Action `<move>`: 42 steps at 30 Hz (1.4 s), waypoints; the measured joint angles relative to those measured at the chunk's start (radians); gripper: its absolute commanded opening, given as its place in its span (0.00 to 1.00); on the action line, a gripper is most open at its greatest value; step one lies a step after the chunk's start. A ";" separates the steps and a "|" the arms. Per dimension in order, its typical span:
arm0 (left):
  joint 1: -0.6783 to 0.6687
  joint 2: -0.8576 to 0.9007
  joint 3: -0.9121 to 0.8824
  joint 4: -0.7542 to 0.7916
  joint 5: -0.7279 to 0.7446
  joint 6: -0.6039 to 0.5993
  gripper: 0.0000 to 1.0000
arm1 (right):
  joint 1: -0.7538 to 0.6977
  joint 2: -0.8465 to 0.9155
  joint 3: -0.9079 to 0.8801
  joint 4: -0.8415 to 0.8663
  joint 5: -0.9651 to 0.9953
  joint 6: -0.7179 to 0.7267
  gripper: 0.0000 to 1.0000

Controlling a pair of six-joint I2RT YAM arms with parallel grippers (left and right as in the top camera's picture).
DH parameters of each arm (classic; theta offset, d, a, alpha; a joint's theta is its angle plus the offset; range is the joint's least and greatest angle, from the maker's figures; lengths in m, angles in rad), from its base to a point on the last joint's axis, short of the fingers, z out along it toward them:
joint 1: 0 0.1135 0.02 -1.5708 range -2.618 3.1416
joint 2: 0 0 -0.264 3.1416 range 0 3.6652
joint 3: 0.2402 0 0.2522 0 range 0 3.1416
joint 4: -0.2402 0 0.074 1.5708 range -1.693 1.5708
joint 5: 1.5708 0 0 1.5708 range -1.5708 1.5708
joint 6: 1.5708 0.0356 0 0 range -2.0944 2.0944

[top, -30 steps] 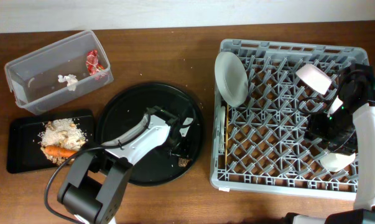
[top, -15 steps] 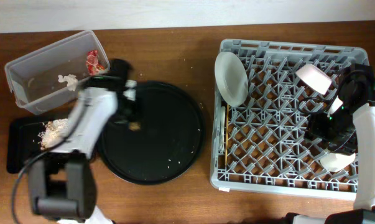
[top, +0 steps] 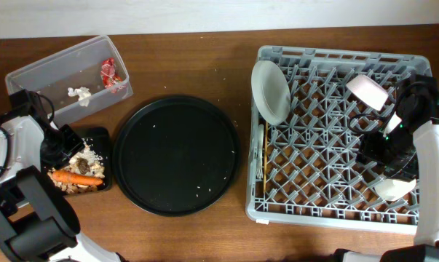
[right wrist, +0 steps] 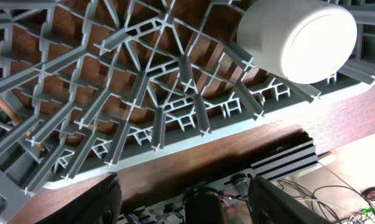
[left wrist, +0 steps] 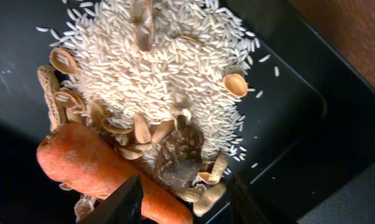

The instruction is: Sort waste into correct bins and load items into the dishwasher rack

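Over the black tray (left wrist: 287, 106), my left gripper (left wrist: 184, 194) hangs with fingers spread, holding nothing.
Brown lump (left wrist: 178, 155), dark and wrinkled, lies at the rice's (left wrist: 156, 68) edge, just beside the carrot (left wrist: 87, 165), beige scraps (left wrist: 140, 127) around it. Right gripper (right wrist: 187, 194) is spread too, over the rack (right wrist: 143, 118). Brown wood table (top: 204, 65).

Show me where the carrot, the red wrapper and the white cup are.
carrot (left wrist: 94, 165), left wrist view, middle of its body.
red wrapper (top: 110, 74), overhead view, its centre.
white cup (right wrist: 305, 42), right wrist view, its flat round end.
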 measured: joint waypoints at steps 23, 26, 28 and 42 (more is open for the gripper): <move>-0.645 -1.313 -0.570 0.124 0.029 0.176 0.99 | 0.179 -0.902 -0.360 0.407 -0.169 -0.163 0.99; -0.645 -1.405 -0.586 0.124 0.026 0.176 0.99 | 0.179 -0.917 -0.360 0.408 -0.169 -0.163 0.99; -0.645 -1.406 -0.586 0.123 0.026 0.176 0.99 | 0.179 -0.917 -0.360 0.408 -0.169 -0.163 0.99; -0.645 -1.405 -0.590 0.117 0.021 0.176 0.99 | 0.283 -1.465 -1.089 1.246 -0.153 -0.166 0.99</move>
